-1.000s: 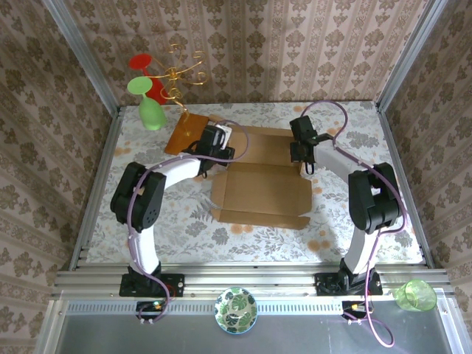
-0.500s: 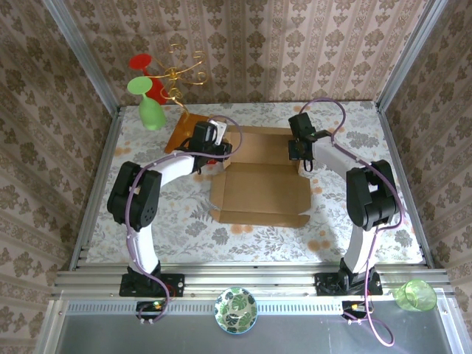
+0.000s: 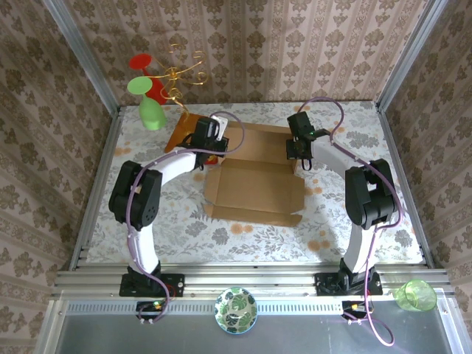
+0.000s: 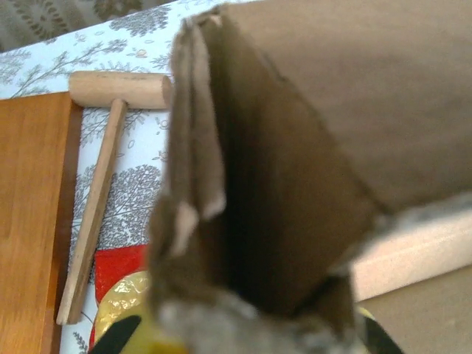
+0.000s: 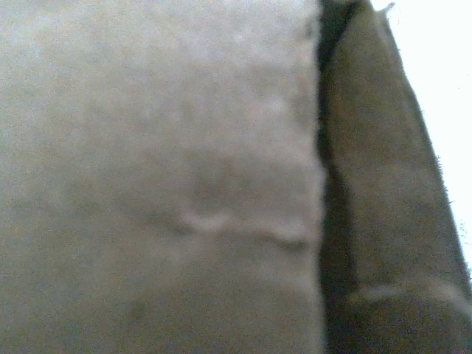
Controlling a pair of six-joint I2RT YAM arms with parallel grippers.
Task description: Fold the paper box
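Top external view. Counted: one paper box [image 3: 254, 184], two grippers, one orange-brown wooden board [image 3: 179, 133], one gold wire stand [image 3: 181, 74], one green glass [image 3: 151, 114] and one red glass [image 3: 157, 90] at the far left corner, one patterned bowl [image 3: 236, 310] and one green cup [image 3: 415, 295] on the near ledge. Box mid-table [image 3: 147, 214], opened out, main panel wider than deep, long axis running left to right and turned slightly, near edge dropping a little to the right. Far panel toward the back wall, reaching between the two arms. Left gripper [image 3: 218, 140] at the far left corner of the box, just beside the board; right gripper [image 3: 298, 153] at the far right corner. Finger spacing too small to tell on either.

Left wrist view. One folded cardboard flap of the box [image 4: 295, 184] close to the lens, standing upright, layered edge facing the camera. Beyond it, one wooden mallet [image 4: 92, 214] lying beside the board [image 4: 29, 236], plus one red patch [image 4: 118, 269]. Fingers blurred under the flap; cannot tell whether spread or pinching.

Right wrist view. Blurred cardboard [image 5: 162, 184] with one dark vertical seam. Jaw state impossible to tell.
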